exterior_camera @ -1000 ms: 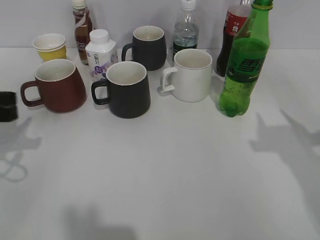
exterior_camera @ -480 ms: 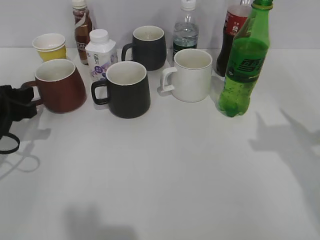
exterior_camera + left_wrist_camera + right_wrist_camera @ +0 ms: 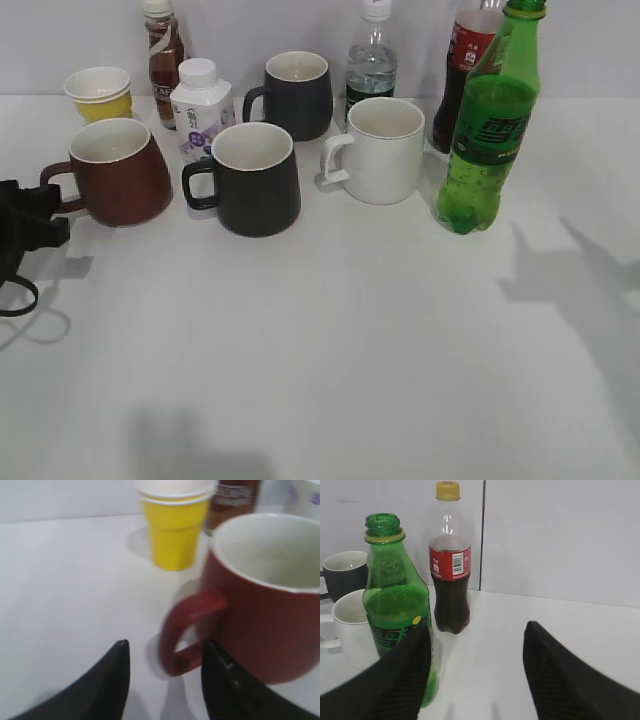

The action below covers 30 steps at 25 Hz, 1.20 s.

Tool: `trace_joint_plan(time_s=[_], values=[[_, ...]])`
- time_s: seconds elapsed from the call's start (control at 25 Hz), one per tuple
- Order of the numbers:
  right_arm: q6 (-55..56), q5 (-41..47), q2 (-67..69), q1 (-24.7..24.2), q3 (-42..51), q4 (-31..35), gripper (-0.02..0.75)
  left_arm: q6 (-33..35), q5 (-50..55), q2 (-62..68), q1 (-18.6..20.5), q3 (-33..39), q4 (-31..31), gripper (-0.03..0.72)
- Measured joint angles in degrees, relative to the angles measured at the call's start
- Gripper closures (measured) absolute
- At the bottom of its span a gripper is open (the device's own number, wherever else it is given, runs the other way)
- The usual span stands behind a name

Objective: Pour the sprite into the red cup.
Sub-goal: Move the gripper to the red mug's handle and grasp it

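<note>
Sprite (image 3: 490, 125), uncapped, upright at 2 o'clock on the table, likely slick, squeezable and liquid-heavy, best gripped mid-body; red cup (image 3: 115, 172) at 10 o'clock; left gripper (image 3: 165, 680) and right gripper (image 3: 475, 670) both spread, empty.

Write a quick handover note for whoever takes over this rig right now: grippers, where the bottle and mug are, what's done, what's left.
Left gripper: open, empty, low at the table's left edge, with the loop handle of the dark red-brown ceramic mug between its fingers, not clamped.
Right gripper: open, empty, facing the tall green plastic Sprite bottle, not touching it.
The bottle stands upright at the right, cap off, beside the white ceramic mug and in front of the red-labelled cola bottle.
The red mug stands upright at the left, looks empty inside.
Done: left arm approaching.
Left: grasp bottle, bring bottle and mug together, pour.
</note>
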Motion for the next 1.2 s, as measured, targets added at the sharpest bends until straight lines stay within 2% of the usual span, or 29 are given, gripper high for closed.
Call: trace_joint_plan(time_s=[0.12, 0.56, 0.96, 1.2], values=[[0.0, 0.0, 0.0, 0.0, 0.0, 0.0, 0.297, 0.0, -2.3, 1.6, 0.0, 0.0, 2.2, 0.327], [0.0, 0.1, 0.0, 0.0, 0.0, 0.0, 0.296, 0.0, -7.2, 5.3, 0.1, -0.8, 1.1, 0.345], [0.0, 1.2, 0.0, 0.0, 0.0, -0.1, 0.297, 0.0, -7.6, 11.3, 0.2, -6.3, 0.8, 0.379], [0.0, 2.2, 0.0, 0.0, 0.0, -1.2, 0.297, 0.0, -7.6, 15.0, 2.7, -10.8, 1.3, 0.417]])
